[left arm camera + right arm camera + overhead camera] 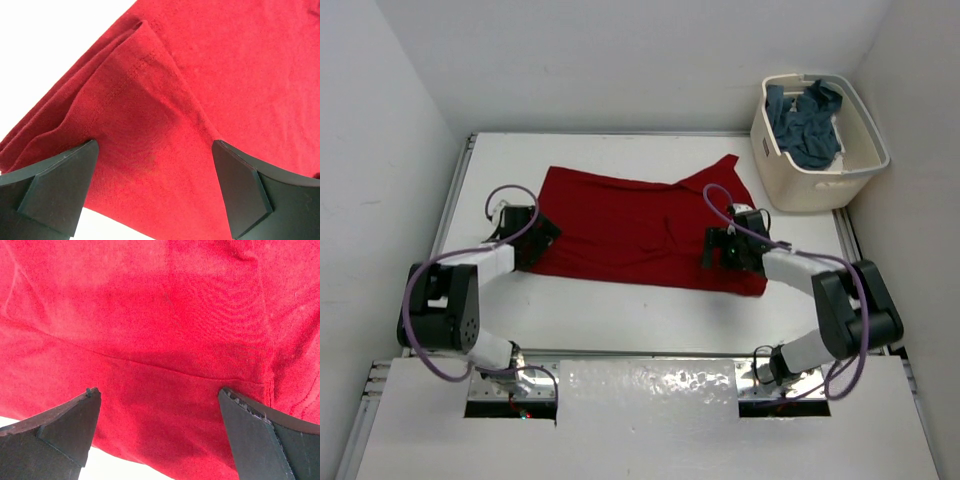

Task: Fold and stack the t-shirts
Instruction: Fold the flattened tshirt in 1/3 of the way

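Note:
A red t-shirt [630, 225] lies spread over the middle of the white table [620, 310], with a sleeve pointing to the back right. My left gripper [546, 238] is open over the shirt's left edge. In the left wrist view, red cloth with a folded hem [200, 75] fills the space between the wide-apart jaws [155, 145]. My right gripper [712, 248] is open above the shirt's right part. In the right wrist view, its jaws [160, 392] straddle the cloth [160, 315] near the front edge and grip nothing. A blue-grey t-shirt [805, 120] lies crumpled in the basket.
The cream laundry basket [865, 135] stands at the back right corner of the table. White walls close in the table on the left, back and right. A strip of bare table runs between the shirt's front edge and the arm bases.

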Motion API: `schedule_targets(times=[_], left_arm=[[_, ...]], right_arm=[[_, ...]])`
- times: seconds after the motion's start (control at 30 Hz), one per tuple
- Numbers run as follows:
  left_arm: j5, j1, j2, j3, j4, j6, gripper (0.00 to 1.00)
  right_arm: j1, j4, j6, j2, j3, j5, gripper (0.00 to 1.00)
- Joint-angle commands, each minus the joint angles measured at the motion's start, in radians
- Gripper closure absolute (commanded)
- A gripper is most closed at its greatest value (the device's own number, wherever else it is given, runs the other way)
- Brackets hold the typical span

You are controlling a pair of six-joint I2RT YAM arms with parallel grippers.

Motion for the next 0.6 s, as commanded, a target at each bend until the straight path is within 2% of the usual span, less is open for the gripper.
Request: schedule_targets(times=[0.0, 0.07, 0.2, 0.33, 0.4, 0.47, 0.57], left_arm=[[-0.006, -0.023, -0.028, -0.122, -0.332, -0.053, 0.0], [-0.042, -0.031, -0.114, -0.15, -0.405, -0.059, 0.0], [-0.026, -0.044, -0.257, -0.176, -0.525, -0.089, 0.0], [-0.036, -0.052, -0.432, -0.132, -0.639, -0.102, 0.0], [-0.091, -0.051, -0.46, -0.048, -0.647, -0.085, 0.0], [-0.134, -0.051, -0.448, 0.061, -0.619, -0.056, 0.0], [-0.196, -0.049, -0.345, 0.22, -0.593, -0.002, 0.0]], right_arm=[[0.018, -0.098, 0.048, -0.118, -0.128, -0.008, 0.01], [0.031, -0.139, 0.052, -0.184, -0.183, -0.003, 0.01], [0.042, -0.24, 0.059, -0.319, -0.219, -0.013, 0.01], [0.045, -0.32, 0.016, -0.387, -0.141, 0.007, 0.01], [0.045, -0.309, -0.01, -0.372, -0.046, 0.033, 0.01], [0.041, -0.289, -0.009, -0.326, 0.035, 0.133, 0.01], [0.036, -0.243, -0.023, -0.216, 0.171, 0.179, 0.01]])
